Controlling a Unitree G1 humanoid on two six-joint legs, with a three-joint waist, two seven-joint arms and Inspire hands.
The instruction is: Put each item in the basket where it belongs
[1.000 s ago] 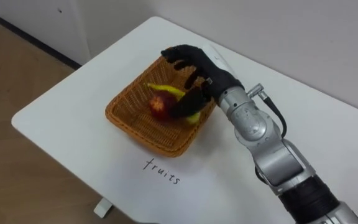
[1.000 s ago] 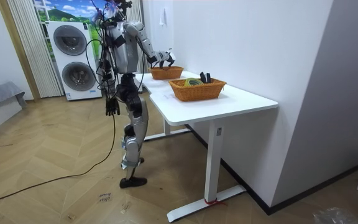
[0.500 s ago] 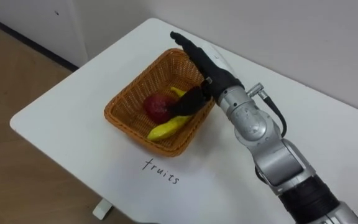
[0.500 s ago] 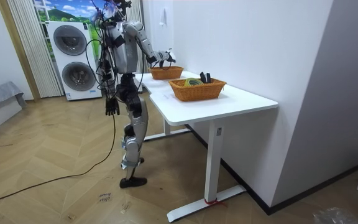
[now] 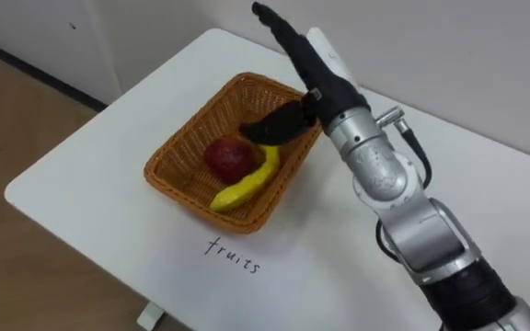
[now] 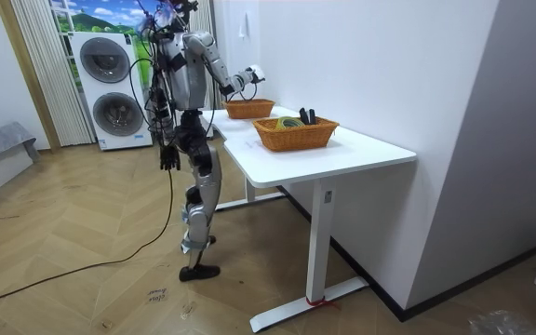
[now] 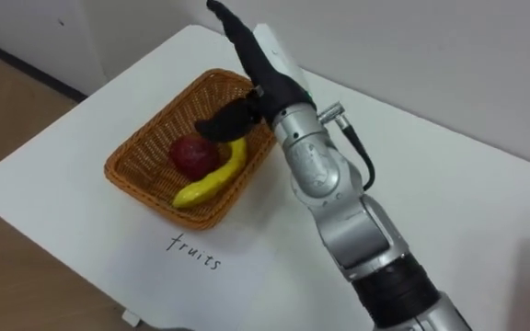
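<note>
Released and straight, the fingers (image 5: 282,32) of the robot's right hand (image 5: 313,75) point up and away above the far right rim of the wicker fruit basket (image 5: 184,147), grasping nothing. The thumb (image 5: 270,129) juts left across that rim.

The banana (image 5: 245,184) lies inside the basket, below and to the left of the fingers and apart from them. Its long axis runs from the near rim up toward the thumb, and its upper end sits just under it. A red apple (image 5: 228,158) rests against the banana's left side.

The basket stands on the white worktop (image 5: 99,175), with a handwritten label (image 5: 233,257) just in front of it. In the room view the robot stands at the worktop's far end, its left hand (image 6: 167,158) hanging at its side, so the right hand is much the nearer to the fruit. A second wicker basket (image 6: 295,133) with dark items stands well apart, closer to the room camera.
</note>
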